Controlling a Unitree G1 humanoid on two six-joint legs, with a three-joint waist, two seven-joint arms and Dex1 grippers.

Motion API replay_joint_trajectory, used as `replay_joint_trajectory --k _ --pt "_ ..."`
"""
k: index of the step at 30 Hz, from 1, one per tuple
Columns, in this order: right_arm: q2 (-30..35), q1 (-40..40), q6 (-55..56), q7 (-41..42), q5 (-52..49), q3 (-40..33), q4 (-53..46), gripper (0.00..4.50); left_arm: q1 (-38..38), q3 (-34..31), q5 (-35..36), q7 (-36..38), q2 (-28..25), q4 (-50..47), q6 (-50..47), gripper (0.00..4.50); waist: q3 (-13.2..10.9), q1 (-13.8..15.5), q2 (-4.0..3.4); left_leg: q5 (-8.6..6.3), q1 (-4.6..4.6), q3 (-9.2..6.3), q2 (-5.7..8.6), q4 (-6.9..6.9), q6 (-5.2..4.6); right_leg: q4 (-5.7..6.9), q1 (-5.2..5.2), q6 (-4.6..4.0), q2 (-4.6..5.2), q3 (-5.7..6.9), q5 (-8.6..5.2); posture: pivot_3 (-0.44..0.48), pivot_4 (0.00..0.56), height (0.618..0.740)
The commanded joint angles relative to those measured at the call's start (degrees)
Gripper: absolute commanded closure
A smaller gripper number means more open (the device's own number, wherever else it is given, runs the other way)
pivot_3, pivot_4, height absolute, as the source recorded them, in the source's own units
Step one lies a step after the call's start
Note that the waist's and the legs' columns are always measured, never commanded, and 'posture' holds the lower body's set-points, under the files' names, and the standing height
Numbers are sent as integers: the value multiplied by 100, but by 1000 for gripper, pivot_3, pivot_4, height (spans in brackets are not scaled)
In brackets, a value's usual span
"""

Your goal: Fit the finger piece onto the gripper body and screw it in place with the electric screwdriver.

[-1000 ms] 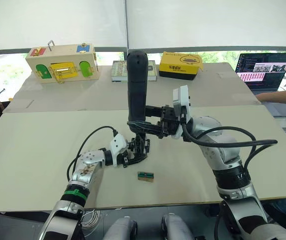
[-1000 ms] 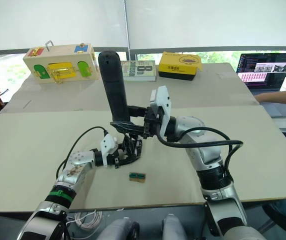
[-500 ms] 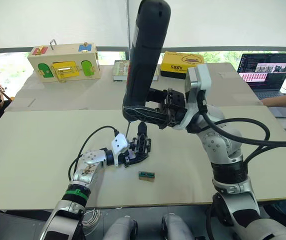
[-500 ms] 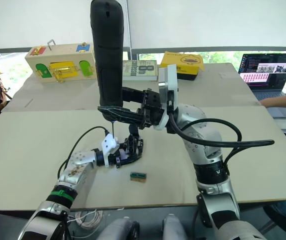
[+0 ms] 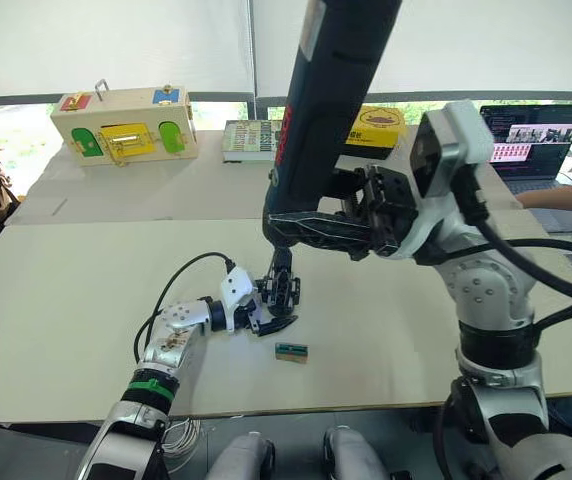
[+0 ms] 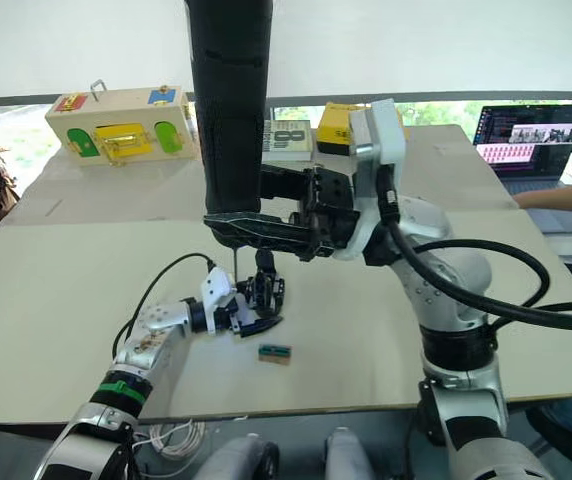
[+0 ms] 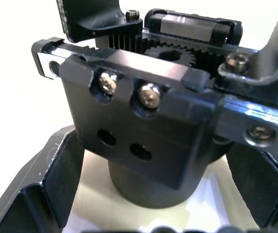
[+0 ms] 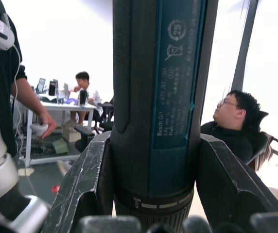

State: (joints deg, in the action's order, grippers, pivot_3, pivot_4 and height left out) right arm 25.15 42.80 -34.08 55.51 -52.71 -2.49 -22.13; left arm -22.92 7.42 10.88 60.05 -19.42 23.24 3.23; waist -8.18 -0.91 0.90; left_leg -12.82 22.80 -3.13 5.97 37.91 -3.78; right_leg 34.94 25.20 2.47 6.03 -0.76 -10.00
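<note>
The gripper body [image 5: 280, 293] is on the tabletop [image 5: 66, 300] between the fingers of the left tool [image 5: 269, 308], which is open around its rounded base. In the left wrist view the body [image 7: 148, 131] is seen as a chunky black block with a gear, a toothed rack and several screw heads on top. The electric screwdriver [image 5: 331, 90] is grasped near its lower end by the right tool [image 5: 311, 228] and held upright, tilted slightly, well above the tabletop; its thin metal bit [image 6: 234, 262] hangs above and just beside the gripper body. The screwdriver's upper end is cut off by the frame. Whether the finger piece is mounted on the body cannot be made out. A small green-and-tan block [image 5: 291, 351] lies near the left tool.
</note>
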Motion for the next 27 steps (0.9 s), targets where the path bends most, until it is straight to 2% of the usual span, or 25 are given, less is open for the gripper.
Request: replay_joint_trajectory --k 1,7,11,16,21,24,27 --pt "367 -169 -145 -130 -385 -507 -378 2551 376 -197 156 176 -346 -109 -205 27 0 -8 0 0 0 0 -2 -3 0 -2 0 -2 0 1 -1 0 150 740" --pt "1120 -1050 -54 -213 -398 -1110 -652 2551 892 -793 790 549 -1005 -645 -324 27 -4 1 2 0 5 2 -10 -8 0 -3 7 -6 4 3 -7 0 150 740" --pt "1529 -2164 330 30 28 -1558 -891 2551 1348 -1303 1259 1079 -1688 -917 -495 27 -17 36 9 0 10 2 -13 -8 -1 -5 5 -1 10 12 -16 0 150 740" --pt "1667 -3091 739 95 375 -2100 -777 2551 1665 -1786 1336 1593 -2270 -538 -16 27 -65 106 2 -2 20 10 -6 -7 -3 -12 7 7 25 14 -22 0 150 740" --pt "1603 -3416 1019 185 536 -2137 -693 2551 1582 -1884 1379 2007 -2448 -225 32 27 -88 159 2 -26 20 10 -8 -7 38 -13 7 7 26 17 -22 0 150 740" --pt "1547 -3311 1060 109 492 -2037 -783 2551 1560 -1796 1426 2217 -2473 -572 -40 27 -105 159 13 -27 25 11 -7 -7 39 -14 9 6 27 17 -21 0 150 740" --pt "1396 -3010 1027 -79 347 -1762 -1033 2551 1546 -1610 1575 2289 -2416 -1324 -340 27 -120 158 25 -27 25 10 -8 -6 40 -14 9 5 27 17 -20 0 150 740"
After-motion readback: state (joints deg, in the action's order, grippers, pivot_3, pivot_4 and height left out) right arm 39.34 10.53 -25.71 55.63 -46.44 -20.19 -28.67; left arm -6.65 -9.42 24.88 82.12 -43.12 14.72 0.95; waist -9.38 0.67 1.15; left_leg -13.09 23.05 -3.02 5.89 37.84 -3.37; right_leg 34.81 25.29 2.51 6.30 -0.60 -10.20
